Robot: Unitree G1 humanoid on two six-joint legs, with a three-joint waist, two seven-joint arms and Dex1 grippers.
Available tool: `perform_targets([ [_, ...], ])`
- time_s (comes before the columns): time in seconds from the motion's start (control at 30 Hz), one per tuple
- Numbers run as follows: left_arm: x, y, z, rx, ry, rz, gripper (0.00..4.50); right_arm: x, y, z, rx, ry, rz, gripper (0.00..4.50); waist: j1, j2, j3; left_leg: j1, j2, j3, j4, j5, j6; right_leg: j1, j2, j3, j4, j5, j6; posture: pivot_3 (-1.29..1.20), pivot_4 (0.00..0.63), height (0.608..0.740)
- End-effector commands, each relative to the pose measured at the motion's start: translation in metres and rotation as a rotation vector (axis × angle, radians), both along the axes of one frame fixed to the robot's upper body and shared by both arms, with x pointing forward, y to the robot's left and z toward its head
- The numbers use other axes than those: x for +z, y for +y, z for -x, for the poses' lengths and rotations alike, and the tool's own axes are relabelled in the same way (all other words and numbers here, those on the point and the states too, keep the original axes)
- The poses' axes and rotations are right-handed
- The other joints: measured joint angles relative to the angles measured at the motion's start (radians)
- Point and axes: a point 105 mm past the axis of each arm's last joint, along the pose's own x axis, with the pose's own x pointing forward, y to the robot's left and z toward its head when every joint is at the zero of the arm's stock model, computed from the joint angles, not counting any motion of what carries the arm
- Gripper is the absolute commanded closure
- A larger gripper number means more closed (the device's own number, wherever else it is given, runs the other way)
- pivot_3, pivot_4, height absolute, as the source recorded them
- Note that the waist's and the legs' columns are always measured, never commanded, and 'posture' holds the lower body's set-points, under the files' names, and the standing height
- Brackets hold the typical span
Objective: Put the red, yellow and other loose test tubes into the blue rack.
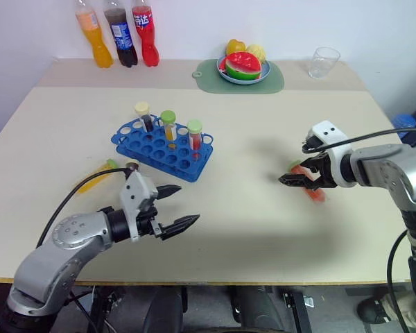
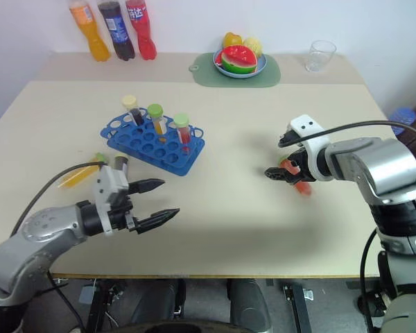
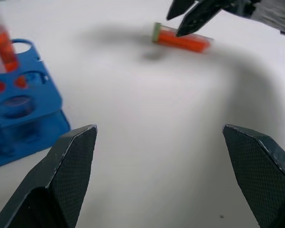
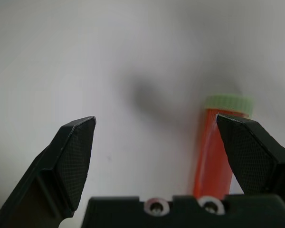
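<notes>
Fingers: right gripper spread wide over red tube; left gripper wide too, nothing held.
Item: red tube w/ green cap, lying flat on table, well apart from blue rack. Prob. light, stiff, slick, rolls easily. Take mid-barrel, across its width, not by cap.

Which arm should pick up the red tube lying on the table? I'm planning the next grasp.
Right: its open pincer hangs just over the red tube, while the left pincer is open near the blue rack.
</notes>
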Motion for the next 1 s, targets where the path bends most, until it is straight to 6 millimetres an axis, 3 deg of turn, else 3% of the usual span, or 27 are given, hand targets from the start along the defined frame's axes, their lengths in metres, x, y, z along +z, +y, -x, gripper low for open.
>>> perform_targets([
  [0.03, 0.008, -0.026, 0.017, -0.129, -0.071, 0.018, 0.17, 0.007, -0.018, -0.02, -0.139, 0.003, 0.059, 0.0, -0.001, 0.0, 0.0, 0.0, 0.0, 0.001, 0.0, 0.0, 0.0, 0.0, 0.0, 0.001, 0.0, 0.0, 0.0, 0.0, 0.15, 0.734],
  [0.2, 0.004, -0.032, 0.024, -0.142, -0.076, 0.015, 0.17, 0.002, -0.024, -0.032, -0.191, 0.059, 0.106, 0.0, -0.001, 0.0, 0.0, 0.0, 0.0, 0.0, -0.002, -0.001, 0.001, -0.001, 0.001, 0.001, 0.0, 0.0, 0.0, 0.0, 0.15, 0.734],
  [0.47, 0.001, -0.032, 0.027, -0.123, -0.08, 0.016, 0.17, -0.016, -0.031, -0.027, -0.212, 0.205, 0.106, 0.0, 0.001, 0.0, 0.0, -0.004, 0.0, 0.0, 0.0, -0.001, 0.001, -0.004, 0.0, 0.0, 0.0, 0.0, 0.0, 0.0, 0.15, 0.734],
  [0.57, 0.0, -0.032, 0.027, -0.121, -0.08, 0.016, 0.0, -0.016, -0.03, -0.026, -0.2, 0.239, 0.095, 0.89, -0.001, 0.001, 0.0, -0.004, 0.0, 0.0, 0.0, -0.001, 0.001, -0.004, 0.0, 0.0, 0.0, 0.0, 0.0, 0.0, 0.15, 0.734],
  [0.77, -0.003, -0.03, 0.025, -0.113, -0.08, 0.018, 0.0, -0.012, -0.02, -0.022, -0.114, 0.231, 0.082, 3.74, -0.001, 0.002, 0.0, -0.004, 0.0, 0.0, 0.0, -0.001, 0.001, -0.004, 0.0, 0.0, 0.0, 0.0, 0.0, 0.0, 0.15, 0.734],
  [0.87, -0.003, -0.025, 0.02, -0.083, -0.081, 0.022, 0.0, -0.005, -0.01, -0.021, -0.036, 0.181, 0.04, 3.74, 0.0, 0.002, 0.0, -0.004, 0.0, 0.0, 0.0, -0.001, 0.001, -0.004, 0.0, 0.0, 0.0, 0.0, 0.0, 0.0, 0.15, 0.734],
  [1.0, -0.001, 0.0, 0.003, 0.078, -0.082, 0.058, 0.0, 0.028, 0.035, -0.019, 0.326, -0.208, -0.061, 3.74, 0.002, 0.002, 0.0, -0.005, 0.0, -0.001, -0.001, -0.001, 0.002, -0.004, 0.001, -0.001, -0.001, 0.0, 0.0, 0.0, 0.15, 0.734],
])
